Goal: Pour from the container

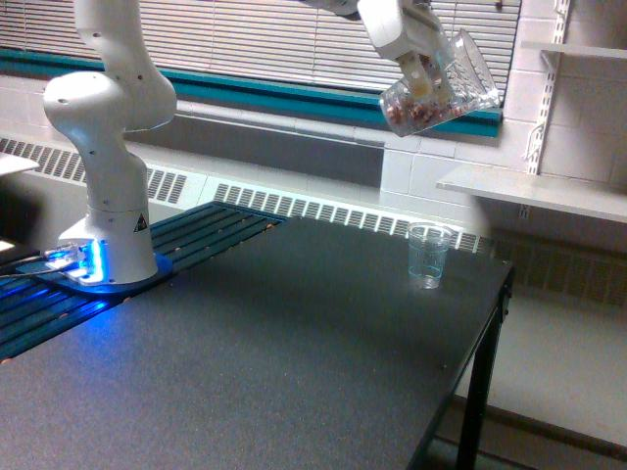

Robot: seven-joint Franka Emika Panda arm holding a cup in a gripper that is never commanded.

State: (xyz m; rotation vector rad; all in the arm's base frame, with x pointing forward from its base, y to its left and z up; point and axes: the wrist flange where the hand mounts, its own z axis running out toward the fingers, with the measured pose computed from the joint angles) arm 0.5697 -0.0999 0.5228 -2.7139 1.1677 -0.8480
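high above the surface, the claw gripped the tilted tumbler, needing alignment over the cup before pouring.

Laboratory setting: a robot arm base is bolted to a dark table; behind the table are cinder-block walls, window blinds and bracket shelving.

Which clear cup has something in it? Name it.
The tapered tumbler held tilted in the gripper, up by the window blinds: reddish-brown bits show inside it. The smaller cup standing upright on the table looks empty.
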